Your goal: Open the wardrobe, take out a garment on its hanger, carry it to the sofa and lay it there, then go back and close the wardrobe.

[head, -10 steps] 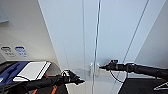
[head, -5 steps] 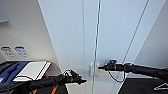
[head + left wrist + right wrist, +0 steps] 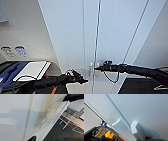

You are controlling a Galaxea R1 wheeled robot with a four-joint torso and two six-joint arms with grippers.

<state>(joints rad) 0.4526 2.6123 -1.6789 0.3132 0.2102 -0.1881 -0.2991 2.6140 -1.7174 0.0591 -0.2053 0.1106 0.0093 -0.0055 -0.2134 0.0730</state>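
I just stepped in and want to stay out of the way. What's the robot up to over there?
It is facing the white wardrobe, whose two doors look shut. The right gripper is at the pair of small handles by the middle seam, and appears to be at the right-hand one. The left gripper is held a little lower, in front of the left door, holding nothing. No garment has come out yet.

The shut wardrobe doors wall off the front; free room remains beside both handles.

Dark floor, white wardrobe and a white wire-legged chair standing on it
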